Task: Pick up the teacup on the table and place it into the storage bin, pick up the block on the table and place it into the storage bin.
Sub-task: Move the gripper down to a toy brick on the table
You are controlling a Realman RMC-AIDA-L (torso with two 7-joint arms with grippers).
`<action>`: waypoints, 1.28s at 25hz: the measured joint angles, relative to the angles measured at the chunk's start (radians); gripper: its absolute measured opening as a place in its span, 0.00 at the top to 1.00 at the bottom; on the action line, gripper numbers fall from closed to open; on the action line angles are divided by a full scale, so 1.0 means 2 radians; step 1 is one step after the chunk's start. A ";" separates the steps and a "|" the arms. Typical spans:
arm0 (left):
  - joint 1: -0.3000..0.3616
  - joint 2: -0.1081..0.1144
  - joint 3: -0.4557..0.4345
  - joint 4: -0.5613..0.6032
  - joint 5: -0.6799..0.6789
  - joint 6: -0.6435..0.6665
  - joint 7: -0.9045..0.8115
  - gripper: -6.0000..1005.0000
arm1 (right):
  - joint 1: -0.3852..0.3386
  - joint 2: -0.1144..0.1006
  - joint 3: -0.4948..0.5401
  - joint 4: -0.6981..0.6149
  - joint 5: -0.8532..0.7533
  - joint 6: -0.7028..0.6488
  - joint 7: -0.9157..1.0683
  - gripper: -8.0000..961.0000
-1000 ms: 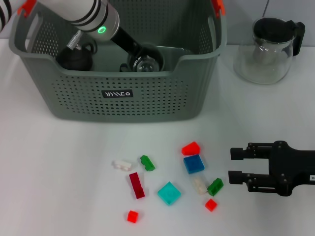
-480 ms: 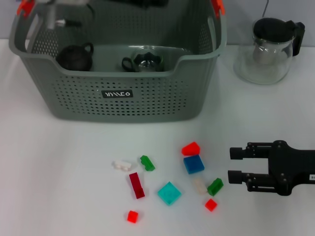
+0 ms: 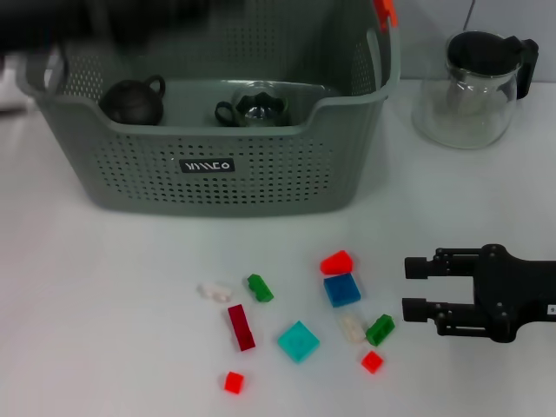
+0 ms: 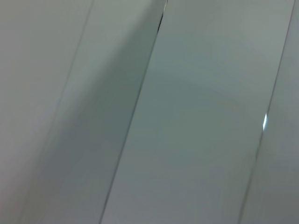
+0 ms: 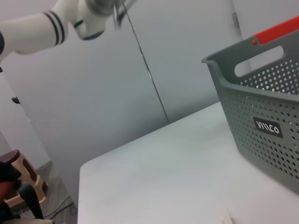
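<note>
The glass teacup (image 3: 254, 107) sits inside the storage bin (image 3: 261, 174) beside a dark teapot (image 3: 133, 101), so the cup half of the task looks done, while the blocks lie scattered on the white table (image 3: 104, 304) in front of the bin. The right gripper (image 3: 419, 289) hovers above the table with its fingers spread, facing the green block (image 3: 380, 329) just beside it, probably ready for a pick. The left arm (image 5: 56, 23) is raised well above the bin; I cannot tell its gripper's state.
</note>
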 joint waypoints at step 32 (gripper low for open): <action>0.072 -0.056 0.149 -0.047 0.342 -0.176 0.236 0.56 | 0.002 0.002 0.011 -0.001 -0.002 -0.004 0.016 0.32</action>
